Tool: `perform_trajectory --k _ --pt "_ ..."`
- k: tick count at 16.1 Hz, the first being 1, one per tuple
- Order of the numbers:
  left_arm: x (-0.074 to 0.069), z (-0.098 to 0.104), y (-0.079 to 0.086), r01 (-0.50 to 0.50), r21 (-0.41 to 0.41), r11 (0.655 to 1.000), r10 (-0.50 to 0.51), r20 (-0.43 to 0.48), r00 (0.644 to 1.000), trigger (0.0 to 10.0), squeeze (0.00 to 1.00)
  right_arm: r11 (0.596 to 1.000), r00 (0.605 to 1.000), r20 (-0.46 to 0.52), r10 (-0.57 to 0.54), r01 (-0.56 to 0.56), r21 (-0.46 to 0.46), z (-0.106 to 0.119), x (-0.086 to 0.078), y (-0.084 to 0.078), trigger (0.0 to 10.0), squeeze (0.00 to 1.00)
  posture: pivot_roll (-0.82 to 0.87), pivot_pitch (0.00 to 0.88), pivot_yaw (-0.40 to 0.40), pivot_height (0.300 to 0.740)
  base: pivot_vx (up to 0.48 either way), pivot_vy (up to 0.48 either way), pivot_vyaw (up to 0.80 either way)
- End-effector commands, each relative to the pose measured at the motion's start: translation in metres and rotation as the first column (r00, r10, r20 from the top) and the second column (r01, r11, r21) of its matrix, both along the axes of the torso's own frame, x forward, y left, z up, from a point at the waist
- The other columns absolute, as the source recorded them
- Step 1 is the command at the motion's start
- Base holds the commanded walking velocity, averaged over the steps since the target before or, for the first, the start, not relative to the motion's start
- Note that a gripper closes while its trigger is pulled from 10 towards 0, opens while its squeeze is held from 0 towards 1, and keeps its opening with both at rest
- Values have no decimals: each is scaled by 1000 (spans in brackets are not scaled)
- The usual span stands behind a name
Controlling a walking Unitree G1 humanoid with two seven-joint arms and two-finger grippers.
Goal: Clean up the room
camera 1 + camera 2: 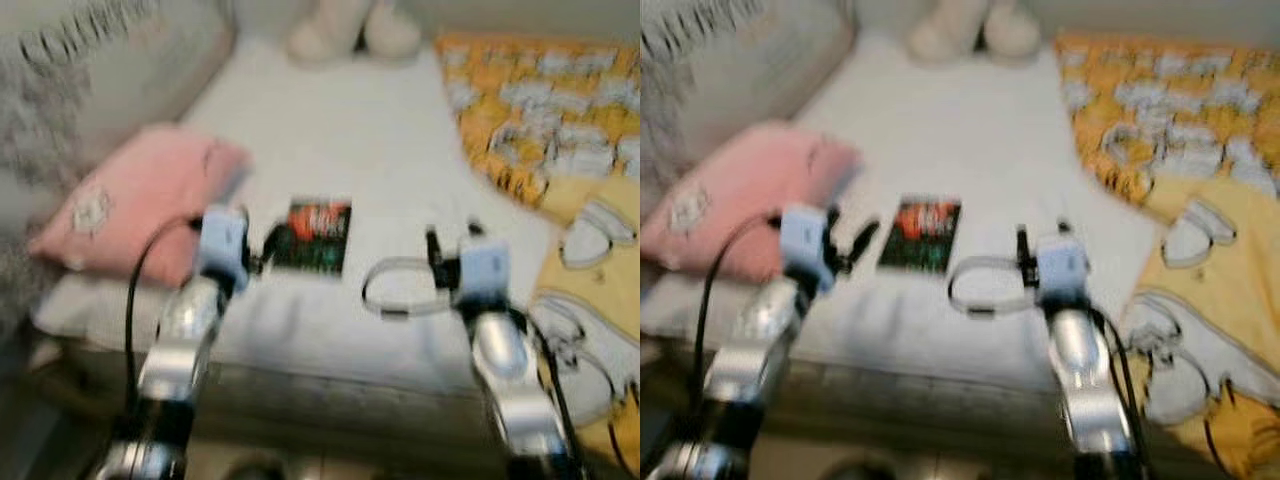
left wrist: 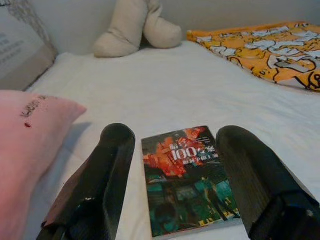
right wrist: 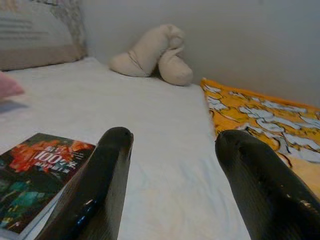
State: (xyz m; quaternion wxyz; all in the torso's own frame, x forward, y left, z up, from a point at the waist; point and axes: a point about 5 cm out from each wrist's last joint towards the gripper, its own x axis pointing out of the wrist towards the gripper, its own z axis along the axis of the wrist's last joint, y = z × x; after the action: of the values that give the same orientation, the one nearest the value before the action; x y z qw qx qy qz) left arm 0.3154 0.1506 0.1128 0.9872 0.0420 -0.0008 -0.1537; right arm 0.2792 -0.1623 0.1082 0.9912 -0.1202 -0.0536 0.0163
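A book [image 1: 318,235] with a red and green cover lies flat on the white bed sheet [image 1: 340,130]. My left gripper [image 1: 268,243] hovers just at the book's near left edge, open. In the left wrist view the book [image 2: 187,180] lies between and just beyond the two black fingers [image 2: 107,170]. My right gripper [image 1: 452,240] is over the sheet to the right of the book, open and holding nothing. In the right wrist view the book [image 3: 35,175] lies off to one side of the fingers [image 3: 102,170]. The head views are blurred.
A pink pillow [image 1: 130,205] lies at the bed's left, close to my left arm. Behind it leans a grey lettered cushion [image 1: 100,60]. A beige plush toy [image 1: 355,30] sits at the far wall. An orange and yellow patterned blanket [image 1: 550,100] covers the right side.
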Motion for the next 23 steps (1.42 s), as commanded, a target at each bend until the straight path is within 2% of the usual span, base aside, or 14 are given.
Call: perform_trajectory --k 1,5,7,8,11,16,19,20,21,23 --pt "3 3 2 -9 14 1000 9 19 1000 10000 0 1000 999 -40 7 -6 26 -7 0 2 10000 0 -69 0 38 740 0 0 -644" --pt "4 -4 8 -45 47 998 45 -3 999 10000 0 999 997 -65 35 -33 25 -11 3 7 10000 0 -61 0 30 740 0 0 -653" --pt "4 -6 14 -62 33 998 62 -4 998 10000 0 997 997 -56 55 -53 49 -10 1 10 10000 0 -66 0 30 740 0 0 -656" --pt "6 -9 18 -80 41 996 81 -23 996 10000 1000 998 996 -68 49 -46 41 -12 1 9 10000 0 -69 0 29 740 0 0 0" --pt "17 -14 31 -166 40 985 168 -75 983 10000 1000 998 996 -69 53 -50 45 -12 -1 10 10000 0 -81 0 26 740 0 0 0" --pt "31 -14 28 -159 59 985 165 -100 981 10000 1000 997 995 -76 67 -64 43 -12 -6 11 10000 0 -113 20 31 740 0 0 0" --pt "38 -12 26 -140 10 990 140 -121 983 10000 1000 997 995 -78 64 -60 49 -12 -8 10 10000 0 -122 28 35 740 0 160 0" --pt "38 -12 26 -141 7 990 141 -120 983 10000 894 998 994 -86 60 -57 41 -14 -9 10 10000 0 -122 30 35 740 0 480 0" --pt "40 -11 26 -139 10 990 139 -118 983 10000 0 998 993 -101 57 -53 44 -16 -10 10 10000 0 -123 34 36 740 0 480 -731" --pt "44 -9 27 -132 15 991 133 -115 984 10000 0 997 993 -100 66 -62 40 -16 -13 11 10000 0 -124 42 37 740 0 480 -706"
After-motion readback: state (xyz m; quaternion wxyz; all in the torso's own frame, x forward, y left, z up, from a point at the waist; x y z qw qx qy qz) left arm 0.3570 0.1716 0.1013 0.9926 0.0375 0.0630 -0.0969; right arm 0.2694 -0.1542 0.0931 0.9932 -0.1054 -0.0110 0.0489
